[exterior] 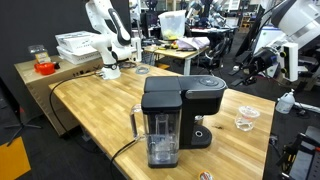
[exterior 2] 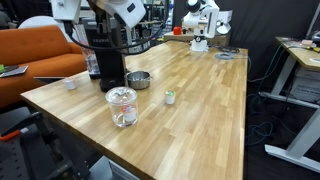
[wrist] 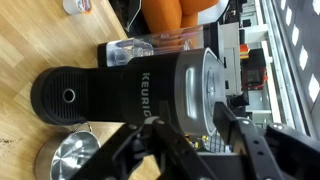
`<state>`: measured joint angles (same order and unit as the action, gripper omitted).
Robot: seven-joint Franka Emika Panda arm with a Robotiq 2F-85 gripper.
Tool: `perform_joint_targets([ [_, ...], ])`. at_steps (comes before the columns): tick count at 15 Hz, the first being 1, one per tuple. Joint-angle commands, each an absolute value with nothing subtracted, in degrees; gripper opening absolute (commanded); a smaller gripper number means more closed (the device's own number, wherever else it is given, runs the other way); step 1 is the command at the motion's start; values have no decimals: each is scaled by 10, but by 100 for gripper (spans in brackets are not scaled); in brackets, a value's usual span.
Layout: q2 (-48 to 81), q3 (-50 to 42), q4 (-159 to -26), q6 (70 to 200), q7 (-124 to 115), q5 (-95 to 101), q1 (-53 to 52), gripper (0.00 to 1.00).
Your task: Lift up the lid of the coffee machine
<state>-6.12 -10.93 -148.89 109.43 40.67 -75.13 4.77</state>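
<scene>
The black coffee machine (exterior: 180, 112) stands on the wooden table, with its clear handled water tank (exterior: 160, 138) to one side. Its rounded black lid (exterior: 205, 92), with a small round mark on top, lies closed on the brew head. The machine also shows in an exterior view (exterior 2: 105, 60). In the wrist view the machine (wrist: 120, 90) shows its Keurig lettering, and the lid (wrist: 190, 75) is beyond my fingers. My gripper (wrist: 195, 150) is open and empty. It hangs in the air above and in front of the machine (exterior: 255, 62), not touching it.
A small metal cup (exterior 2: 138, 79) stands close by the machine's front, also in the wrist view (wrist: 62, 160). A glass jar (exterior 2: 122, 106) and a small white object (exterior 2: 170, 96) stand on the table. Another white robot arm (exterior: 110, 40) is at the far end. An orange sofa (exterior 2: 35, 55) is beside the table.
</scene>
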Motion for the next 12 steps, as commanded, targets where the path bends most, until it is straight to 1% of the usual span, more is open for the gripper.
perform_joint_targets([
  [1,-36,-106,-1469,1063,425,-766,66,20],
  [3,-29,-107,-1465,1058,426,-768,71,5],
  [4,-27,-107,-1464,1055,427,-767,72,1],
  [12,-15,-101,-1455,1048,427,-764,73,0],
])
